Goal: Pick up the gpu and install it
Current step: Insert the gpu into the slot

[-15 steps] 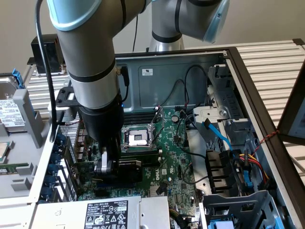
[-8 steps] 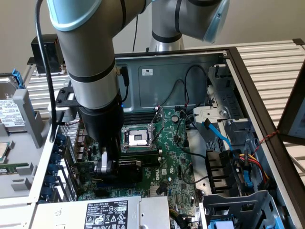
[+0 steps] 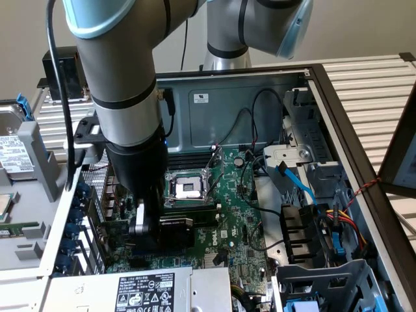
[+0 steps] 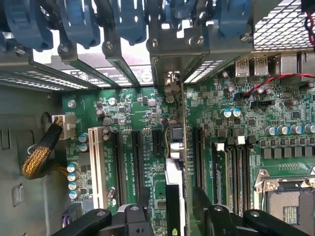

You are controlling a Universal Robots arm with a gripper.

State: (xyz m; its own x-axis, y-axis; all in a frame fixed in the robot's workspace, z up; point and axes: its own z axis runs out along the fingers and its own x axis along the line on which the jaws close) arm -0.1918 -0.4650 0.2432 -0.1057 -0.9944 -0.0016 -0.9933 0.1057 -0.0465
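The gpu (image 3: pixel 177 229) stands upright on the large green motherboard (image 3: pixel 227 195) inside the open computer case, its black shroud showing beside my gripper (image 3: pixel 147 229). In the wrist view the gpu (image 4: pixel 174 172) appears edge-on, running along an expansion slot toward the metal bracket openings at the case's rear wall. My gripper (image 4: pixel 172 199) straddles the card. A black finger (image 4: pixel 143 196) stands on one side and the other finger (image 4: pixel 203 199) on the other side. A narrow gap shows between each finger and the card, so the gripper is open and holds nothing.
Blue slot clips (image 4: pixel 74 24) line the rear bracket row. A CPU socket (image 3: pixel 188 188) lies just beyond the card. The power supply (image 3: pixel 146 292), a drive cage (image 3: pixel 325 286), blue and coloured cables (image 3: pixel 296 182) and a yellow braided cable (image 4: pixel 42 157) crowd the case.
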